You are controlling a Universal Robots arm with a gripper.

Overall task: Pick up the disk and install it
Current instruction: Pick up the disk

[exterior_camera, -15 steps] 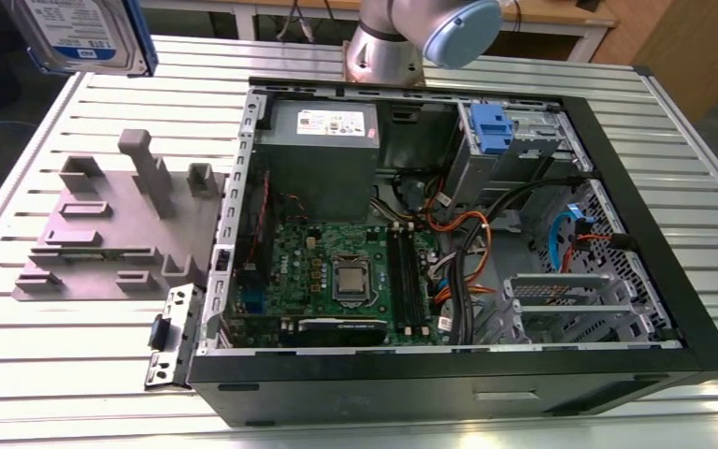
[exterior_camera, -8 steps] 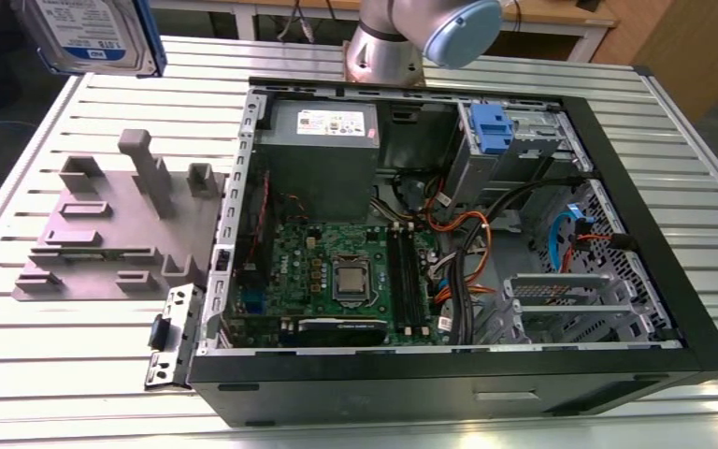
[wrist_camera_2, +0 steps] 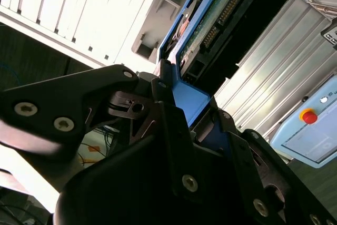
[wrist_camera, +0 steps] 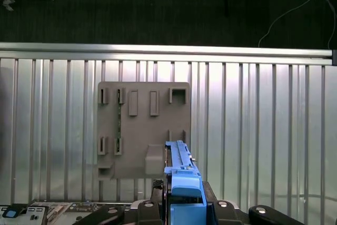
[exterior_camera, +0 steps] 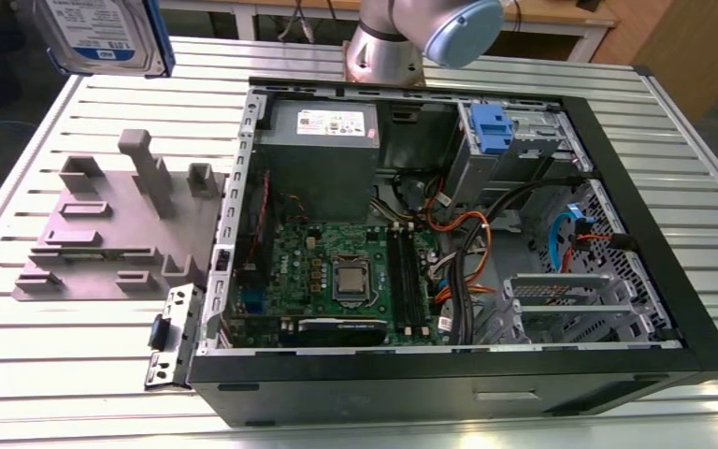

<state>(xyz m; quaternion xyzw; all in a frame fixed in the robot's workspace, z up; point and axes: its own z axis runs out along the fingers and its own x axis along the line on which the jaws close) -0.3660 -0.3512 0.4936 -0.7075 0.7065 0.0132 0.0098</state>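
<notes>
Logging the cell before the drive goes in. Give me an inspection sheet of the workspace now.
Surface: slatted metal table.
Job's things: disk held clear of the table, exterior view's upper left; open computer case lying on its side.
Clutter: grey slotted fixture beside the case.
Gripper: gripper shut on the disk's blue carrier.
Cables: orange, blue and black leads inside the case.
Surroundings: pendant with red button; dark floor.
</notes>
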